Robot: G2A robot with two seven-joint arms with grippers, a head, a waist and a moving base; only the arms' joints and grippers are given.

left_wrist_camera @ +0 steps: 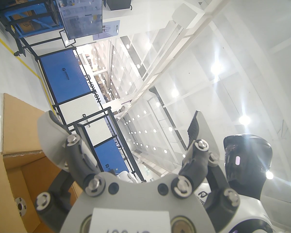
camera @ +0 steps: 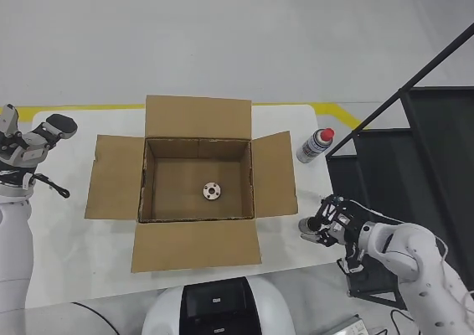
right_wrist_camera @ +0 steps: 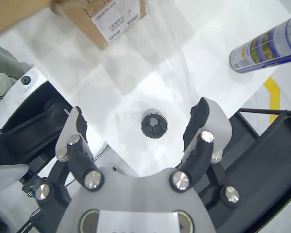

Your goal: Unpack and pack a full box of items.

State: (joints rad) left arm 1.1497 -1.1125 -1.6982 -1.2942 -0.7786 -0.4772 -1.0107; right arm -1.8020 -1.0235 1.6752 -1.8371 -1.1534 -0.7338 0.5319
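Observation:
An open cardboard box stands mid-table with its flaps spread. A small round metal flange lies on its floor and also appears in the left wrist view. My right gripper hangs open at the table's right front edge. A small dark cylinder stands on the table between its fingers, apart from both pads. A spray can with a red cap stands at the right, its base in the right wrist view. My left gripper is open, raised beyond the table's left end.
The white table is bare to the right of the box between the spray can and the cylinder. A black metal stair frame stands close to the table's right edge. The box's corner carries a white label.

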